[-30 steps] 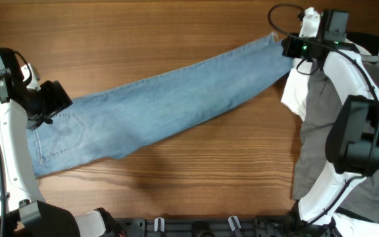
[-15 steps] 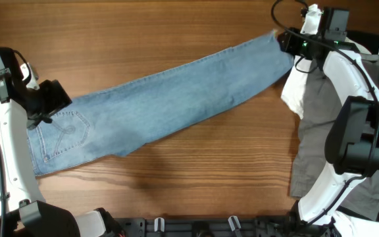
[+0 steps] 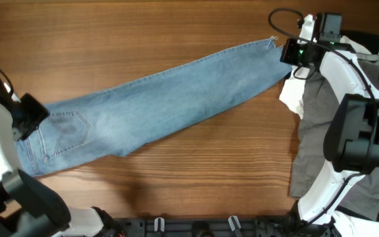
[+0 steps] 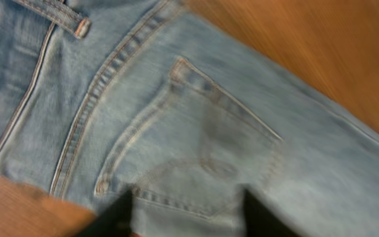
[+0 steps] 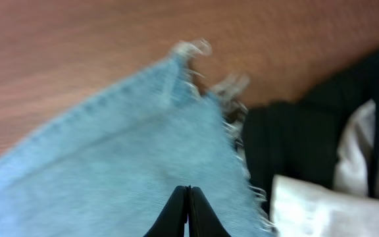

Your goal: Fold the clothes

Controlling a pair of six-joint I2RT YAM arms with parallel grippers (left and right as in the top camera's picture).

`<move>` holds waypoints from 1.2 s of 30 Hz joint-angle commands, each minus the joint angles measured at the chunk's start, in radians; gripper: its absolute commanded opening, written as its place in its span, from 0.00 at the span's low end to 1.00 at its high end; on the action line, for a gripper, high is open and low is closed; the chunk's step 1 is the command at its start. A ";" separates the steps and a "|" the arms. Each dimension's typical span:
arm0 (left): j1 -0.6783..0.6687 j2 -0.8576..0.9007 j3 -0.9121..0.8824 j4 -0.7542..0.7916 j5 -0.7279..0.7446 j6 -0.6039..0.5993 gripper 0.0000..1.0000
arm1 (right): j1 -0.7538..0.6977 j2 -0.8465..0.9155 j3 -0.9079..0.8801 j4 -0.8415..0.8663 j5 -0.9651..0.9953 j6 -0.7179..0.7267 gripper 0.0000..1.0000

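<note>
The light-blue jeans (image 3: 163,105) lie stretched out slantwise across the wooden table, waist at the left, frayed hem (image 3: 268,43) at the upper right. My left gripper (image 3: 34,122) is low over the waist end. In the left wrist view its dark fingers (image 4: 118,212) stand apart on either side of the stitched back pocket (image 4: 209,138), so this gripper (image 4: 188,205) is open. My right gripper (image 3: 285,52) is at the hem. In the right wrist view it (image 5: 189,191) is shut, tips together over the denim (image 5: 124,171) beside the fraying (image 5: 234,125). Whether cloth is pinched does not show.
A heap of clothes lies at the right edge: grey trousers (image 3: 321,125), a white garment (image 3: 293,91) and a black one (image 5: 295,138). The right arm reaches over this heap. Bare wood (image 3: 209,178) shows in front of and behind the jeans.
The left arm has slid left along the waist and its jaws have narrowed. The right gripper opened briefly and shut again at the hem, which shifted slightly toward the table's front edge.
</note>
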 commanded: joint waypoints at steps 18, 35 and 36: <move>0.238 0.372 -0.192 0.366 -0.037 -0.166 0.08 | -0.020 0.037 -0.016 0.111 -0.063 -0.004 0.46; 0.362 0.221 -0.189 0.450 0.146 -0.080 0.54 | 0.069 0.138 -0.018 0.154 -0.176 -0.084 0.50; 0.362 0.194 -0.189 0.447 0.157 -0.079 0.55 | 0.077 0.146 -0.018 0.160 -0.180 -0.083 0.51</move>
